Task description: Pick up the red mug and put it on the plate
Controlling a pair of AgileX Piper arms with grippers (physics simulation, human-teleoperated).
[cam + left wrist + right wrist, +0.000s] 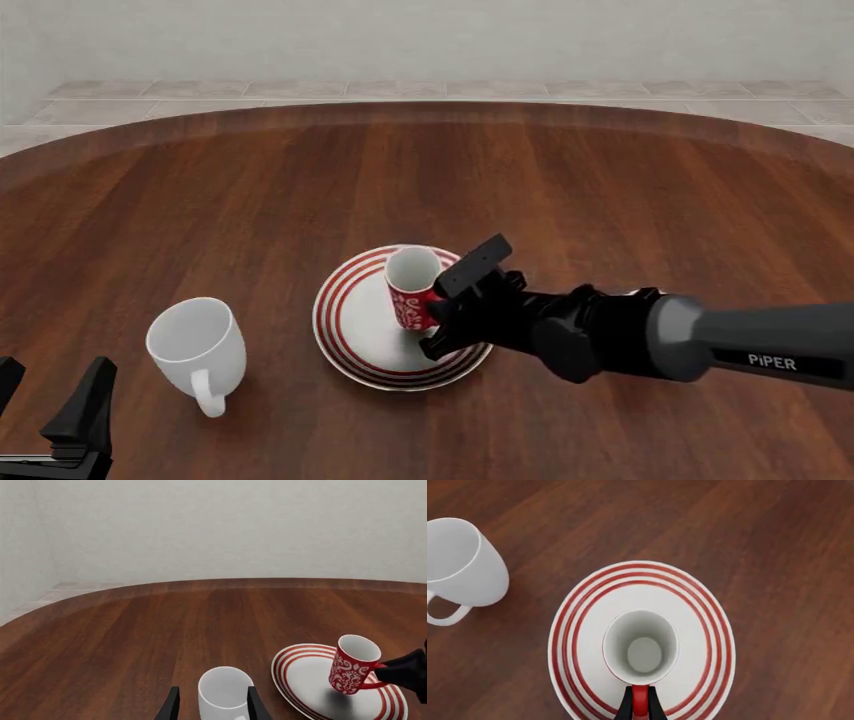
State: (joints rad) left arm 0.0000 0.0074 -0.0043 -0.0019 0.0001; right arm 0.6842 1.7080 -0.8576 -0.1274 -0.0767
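The red mug [410, 283] with its white swirl pattern is over the plate [350, 338], tilted slightly. My right gripper [435, 306] is shut on its red handle [639, 702]. Looking down from the right wrist, the mug's white inside [641, 648] sits over the middle of the red-ringed plate [707, 615]. In the left wrist view the red mug [351, 665] leans above a dark shadow on the plate [300, 672]; I cannot tell whether its base touches. My left gripper [54, 372] stands open near the front left edge, holding nothing.
A plain white mug [198, 345] stands on the table left of the plate, handle toward the front edge. It shows beyond my left fingers [172, 705] in the left wrist view. The dark wooden table [601, 180] curves away at the back.
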